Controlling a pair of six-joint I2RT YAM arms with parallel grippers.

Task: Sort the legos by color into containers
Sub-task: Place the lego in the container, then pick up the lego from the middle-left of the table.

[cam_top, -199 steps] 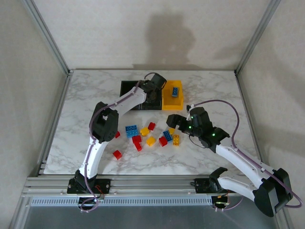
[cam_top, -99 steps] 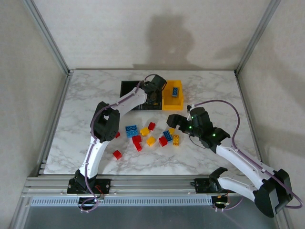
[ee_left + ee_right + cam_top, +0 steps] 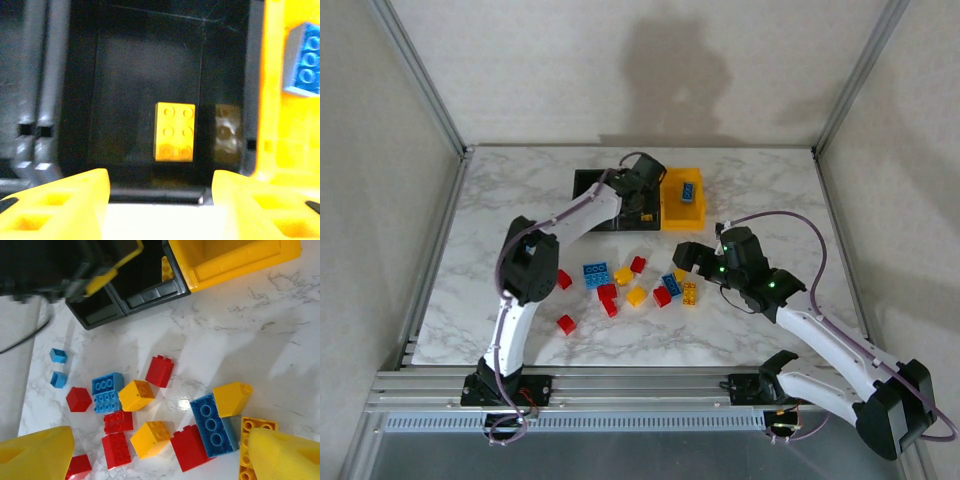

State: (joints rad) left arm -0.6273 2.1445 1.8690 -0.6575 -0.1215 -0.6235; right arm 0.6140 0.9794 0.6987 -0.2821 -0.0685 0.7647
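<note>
With the left pincer (image 3: 160,200) spread empty over the yellow brick (image 3: 174,132) lying in the middle black bin (image 3: 125,75), the right pincer (image 3: 160,452), also agape above the tabletop (image 3: 280,325) pile, may catch the red brick (image 3: 189,449) touching the blue brick (image 3: 210,426) and missort it.
</note>
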